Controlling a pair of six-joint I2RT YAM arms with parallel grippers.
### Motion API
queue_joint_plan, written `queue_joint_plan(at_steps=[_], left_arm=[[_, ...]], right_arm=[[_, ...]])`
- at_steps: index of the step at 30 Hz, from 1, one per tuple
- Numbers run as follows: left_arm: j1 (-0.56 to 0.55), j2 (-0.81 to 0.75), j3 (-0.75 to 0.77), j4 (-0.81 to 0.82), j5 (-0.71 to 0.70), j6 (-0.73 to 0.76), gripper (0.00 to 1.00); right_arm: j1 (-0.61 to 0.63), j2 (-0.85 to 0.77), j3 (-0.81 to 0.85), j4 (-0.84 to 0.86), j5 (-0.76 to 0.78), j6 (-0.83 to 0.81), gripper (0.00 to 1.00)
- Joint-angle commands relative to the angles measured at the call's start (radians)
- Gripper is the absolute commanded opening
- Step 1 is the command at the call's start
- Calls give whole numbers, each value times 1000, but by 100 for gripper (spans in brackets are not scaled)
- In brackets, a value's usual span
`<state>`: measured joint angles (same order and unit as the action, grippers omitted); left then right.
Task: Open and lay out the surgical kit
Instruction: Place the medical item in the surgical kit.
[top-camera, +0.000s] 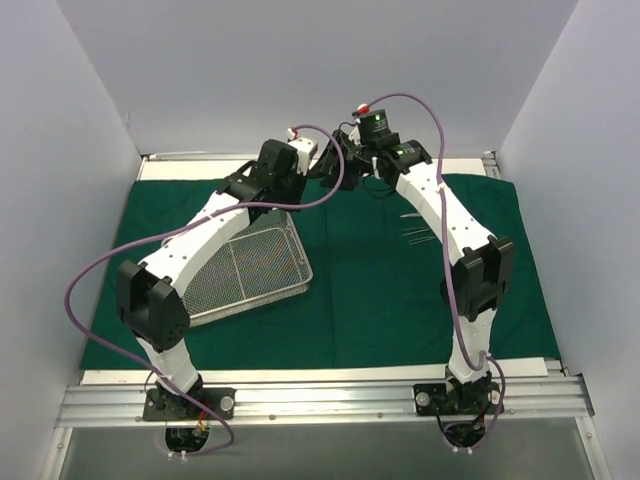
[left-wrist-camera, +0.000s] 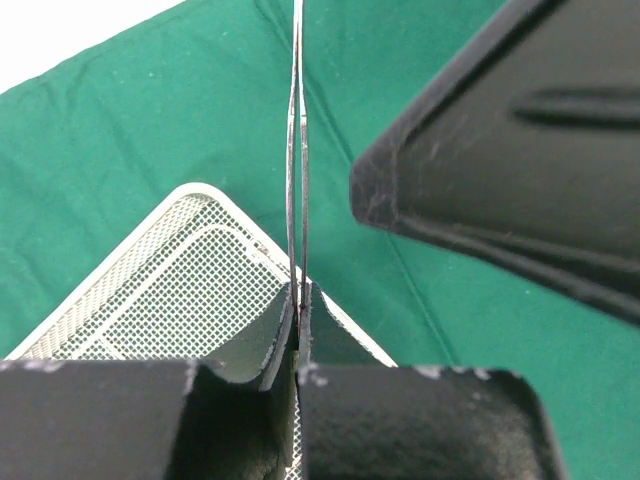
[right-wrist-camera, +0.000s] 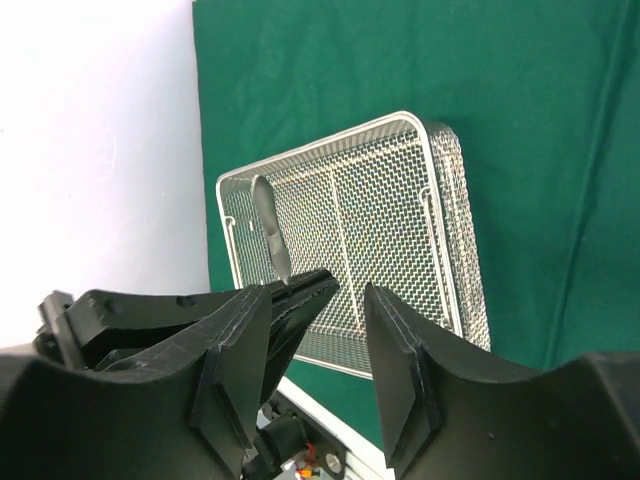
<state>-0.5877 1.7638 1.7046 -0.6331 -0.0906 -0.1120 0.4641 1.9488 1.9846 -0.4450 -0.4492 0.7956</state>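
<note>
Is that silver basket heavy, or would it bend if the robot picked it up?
Probably light: the mesh tray is mostly holes. Likely stiff too, since its wire rim looks straight. It might slide easily on the green cloth.

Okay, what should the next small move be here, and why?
Probably bring the right gripper in for a handover: its jaws stand open, while the left gripper is shut on the thin metal instrument, and the two sit close together.
</note>
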Motion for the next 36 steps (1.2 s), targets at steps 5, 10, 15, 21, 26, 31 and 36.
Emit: queue_joint_plan(at_steps=[5,10,15,21,26,31,36], left_arm=[[-9,3,50,1,-5,28,2],[-9,3,49,10,28,20,2],[-11,0,46,13,54,9,2],[-12,8,50,9,60,11,2],[-21,10,52,7,54,21,2],[-32,19,61,-4,37,34,2],[-32,31,76,-16,40,32,2]], right_arm=[[25,25,77,-9,4,16,39],[27,25,72,9,6,22,38],[27,29,68,25,12,31,36],[25,36,68,42,24,44,35],[27,58,86,17,43,53,30],[27,79,118,-15,52,53,22],[25,84,114,-18,46,54,7]])
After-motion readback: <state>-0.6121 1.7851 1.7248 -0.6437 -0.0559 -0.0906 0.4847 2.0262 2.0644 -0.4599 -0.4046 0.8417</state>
